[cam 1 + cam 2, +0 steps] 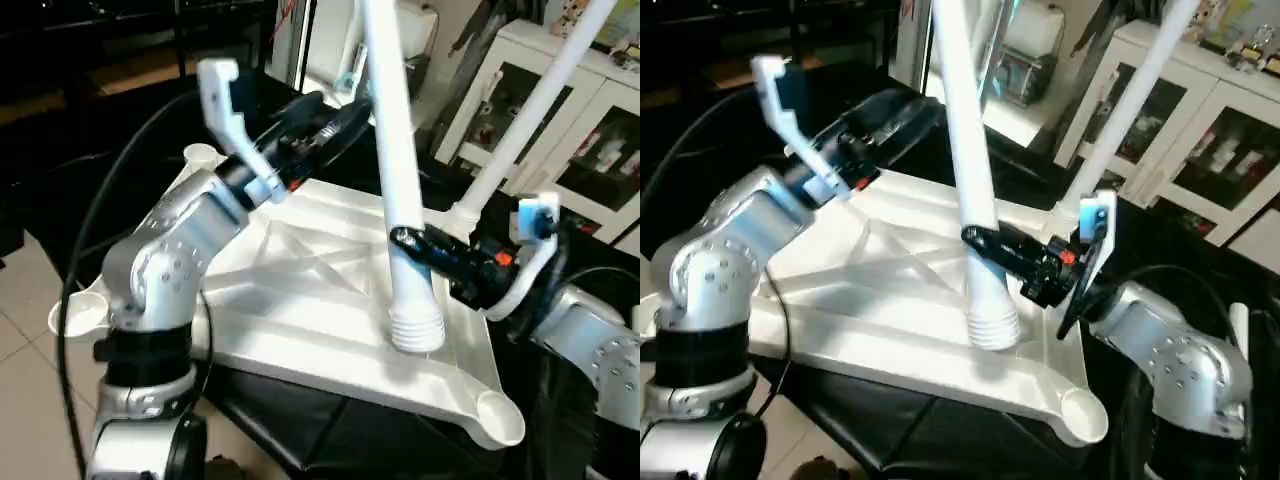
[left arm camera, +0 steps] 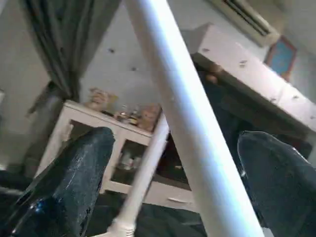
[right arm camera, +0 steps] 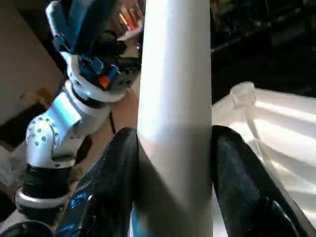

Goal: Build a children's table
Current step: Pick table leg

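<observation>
The children's table's white tabletop (image 1: 300, 290) lies upside down, ribs up, on a black-draped work table. One white leg (image 1: 520, 130) stands in the far right corner socket (image 1: 465, 210). A second leg (image 1: 395, 150) hangs tilted over the tabletop, its threaded end (image 1: 415, 330) just above the ribs near the right side. My right gripper (image 1: 410, 245) is shut on this leg just above the thread, with a black finger (image 3: 113, 187) on either side. My left gripper (image 1: 350, 105) is open beside the same leg higher up, and its fingers (image 2: 74, 177) stand clear of it.
Open sockets sit at the near right corner (image 1: 500, 410), the left corner (image 1: 80, 315) and the far left corner (image 1: 200, 155). A white cabinet with glass doors (image 1: 580, 130) stands behind on the right. Tiled floor (image 1: 25, 300) lies to the left.
</observation>
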Robot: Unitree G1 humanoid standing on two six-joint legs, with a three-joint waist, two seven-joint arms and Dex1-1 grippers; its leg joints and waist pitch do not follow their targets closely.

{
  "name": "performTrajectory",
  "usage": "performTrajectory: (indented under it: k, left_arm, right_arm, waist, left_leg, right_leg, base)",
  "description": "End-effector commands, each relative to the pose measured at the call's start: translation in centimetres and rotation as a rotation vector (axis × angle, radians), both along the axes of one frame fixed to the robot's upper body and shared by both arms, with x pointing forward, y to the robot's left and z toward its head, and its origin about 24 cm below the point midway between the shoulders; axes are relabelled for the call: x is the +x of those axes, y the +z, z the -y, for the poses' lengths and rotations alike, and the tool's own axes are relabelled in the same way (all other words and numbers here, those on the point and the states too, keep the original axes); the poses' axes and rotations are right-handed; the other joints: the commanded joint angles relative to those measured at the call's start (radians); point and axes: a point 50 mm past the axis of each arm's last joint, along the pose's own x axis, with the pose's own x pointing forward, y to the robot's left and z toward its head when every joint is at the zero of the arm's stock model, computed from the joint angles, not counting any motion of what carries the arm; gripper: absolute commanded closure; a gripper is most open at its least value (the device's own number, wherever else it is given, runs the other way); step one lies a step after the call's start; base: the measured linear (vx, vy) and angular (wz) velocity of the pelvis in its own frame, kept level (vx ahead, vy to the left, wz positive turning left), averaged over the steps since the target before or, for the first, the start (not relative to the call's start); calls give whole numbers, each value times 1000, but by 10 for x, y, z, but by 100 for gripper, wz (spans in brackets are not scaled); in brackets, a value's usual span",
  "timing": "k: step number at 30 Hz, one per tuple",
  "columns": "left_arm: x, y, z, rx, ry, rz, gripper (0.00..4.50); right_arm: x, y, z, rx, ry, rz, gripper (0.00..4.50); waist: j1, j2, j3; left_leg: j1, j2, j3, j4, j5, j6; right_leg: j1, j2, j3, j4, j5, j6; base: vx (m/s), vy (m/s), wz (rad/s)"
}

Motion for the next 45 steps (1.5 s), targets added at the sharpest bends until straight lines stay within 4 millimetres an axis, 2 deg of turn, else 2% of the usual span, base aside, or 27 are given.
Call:
performTrajectory:
  k: [1, 2, 3, 4, 6, 9, 11, 18, 19, 21, 26, 27, 28, 33, 36, 38, 41, 43, 45]
  left_arm:
    - [0, 3, 8, -16, -57, -23, 0]
    - [-1, 4, 12, -24, -86, -29, 0]
    - [-2, 5, 15, -27, -114, -31, 0]
    - [-3, 7, 17, -26, -136, -25, 0]
    - [-5, 13, 20, -36, -181, -8, 0]
    - [-4, 21, 21, -48, -215, 5, 0]
    - [-3, 23, 21, -47, -223, 7, 0]
    - [-6, 34, 24, -84, -315, 10, 0]
    - [-7, 37, 26, -96, -362, 7, 0]
    - [-7, 37, 26, -93, -372, 6, 0]
    - [-6, 33, 27, -85, -375, -8, 0]
    - [-5, 31, 28, -77, -380, -27, 0]
    - [-4, 30, 28, -73, -380, -33, 0]
    - [3, 27, 29, -58, -347, -66, 0]
    - [6, 27, 30, -47, -327, -72, 0]
    - [8, 26, 31, -42, -315, -77, 0]
    - [9, 27, 32, -41, -312, -78, 0]
    - [9, 28, 32, -44, -313, -74, 0]
    - [9, 29, 32, -55, -310, -71, 0]
  right_arm:
    - [-3, 11, 5, 19, -53, 38, 270]
    - [-5, 17, 4, 33, -71, 61, 270]
    - [-6, 23, 3, 55, -89, 80, 270]
    - [-6, 28, 3, 77, -97, 95, 270]
    - [-7, 34, 2, 80, -90, 115, 270]
    - [-9, 38, 0, 72, -62, 125, 270]
    - [-10, 39, -1, 68, -55, 127, 270]
    - [-10, 45, 0, 58, -63, 130, 270]
    - [-8, 48, 0, 57, -69, 135, 270]
    - [-8, 49, -1, 55, -65, 143, 270]
    - [-9, 50, -2, 57, -62, 149, 270]
    - [-8, 53, -3, 62, -59, 155, 270]
    - [-8, 54, -3, 62, -57, 157, 270]
    - [-8, 55, -4, 46, -57, 164, 270]
    - [-7, 55, -5, 27, -68, 171, 270]
    - [-8, 55, -6, 3, -76, 178, 270]
    - [-8, 54, -8, -29, -81, 183, 270]
    - [-6, 52, -9, -76, -107, 189, 270]
    - [-5, 50, -10, -127, -131, 195, 270]
  waist:
    - [1, 40, -63]
    - [-1, 51, -62]
    - [-4, 40, -62]
    - [-3, 47, -61]
    - [-6, 47, -60]
    - [-6, 55, -58]
    - [-8, 54, -58]
    - [-10, 59, -63]
    - [-9, 63, -65]
    - [-10, 63, -66]
    - [-10, 63, -69]
    - [-9, 67, -70]
    - [-10, 64, -69]
    - [-9, 65, -69]
    - [-10, 69, -71]
    - [-10, 71, -72]
    - [-10, 68, -72]
    - [-10, 73, -72]
    - [-10, 71, -71]
  left_leg:
    - [21, 48, -28, -81, -223, -81]
    - [23, 48, -28, -81, -233, -85]
    - [23, 46, -28, -81, -248, -83]
    - [24, 45, -27, -80, -247, -78]
    - [20, 44, -26, -80, -229, -70]
    - [20, 42, -24, -80, -224, -64]
    - [16, 42, -25, -82, -206, -58]
    - [16, 42, -22, -79, -153, -57]
    - [17, 43, -21, -79, -152, -58]
    - [19, 44, -21, -79, -154, -60]
    - [16, 45, -20, -80, -149, -60]
    - [17, 46, -21, -81, -149, -62]
    - [16, 44, -20, -81, -151, -62]
    - [16, 45, -20, -81, -159, -65]
    - [16, 46, -21, -82, -153, -70]
    - [17, 45, -21, -82, -154, -73]
    - [15, 45, -21, -81, -148, -71]
    - [14, 45, -21, -81, -141, -69]
    - [14, 44, -19, -80, -149, -67]
  right_leg:
    - [30, -103, 56, -94, -219, -93]
    - [26, -103, 56, -96, -219, -94]
    - [30, -100, 54, -98, -231, -93]
    - [29, -103, 55, -99, -246, -91]
    - [32, -101, 55, -101, -252, -85]
    - [31, -99, 57, -104, -259, -77]
    - [35, -98, 56, -103, -246, -69]
    - [37, -96, 56, -93, -156, -96]
    - [40, -97, 56, -92, -143, -102]
    - [38, -96, 55, -91, -132, -109]
    - [43, -99, 56, -92, -123, -110]
    - [43, -99, 56, -91, -119, -110]
    - [43, -97, 56, -92, -122, -107]
    - [44, -99, 57, -96, -147, -93]
    - [43, -98, 56, -94, -119, -99]
    - [43, -97, 56, -92, -110, -103]
    - [47, -97, 57, -91, -98, -107]
    - [46, -98, 58, -90, -89, -111]
    - [47, -98, 58, -92, -102, -112]
  base:
    - [0, 0, 0]
    - [0, 0, 0]
    - [0, 0, 0]
    - [0, 0, 0]
    - [0, 0, 0]
    - [0, 0, 0]
    - [0, 0, 0]
    - [0, 0, 0]
    - [0, 0, 0]
    - [0, 0, 0]
    - [0, 0, 0]
    - [0, 0, 0]
    - [0, 0, 0]
    - [0, 0, 0]
    - [0, 0, 0]
    - [0, 0, 0]
    - [0, 0, 0]
    - [0, 0, 0]
    - [0, 0, 0]
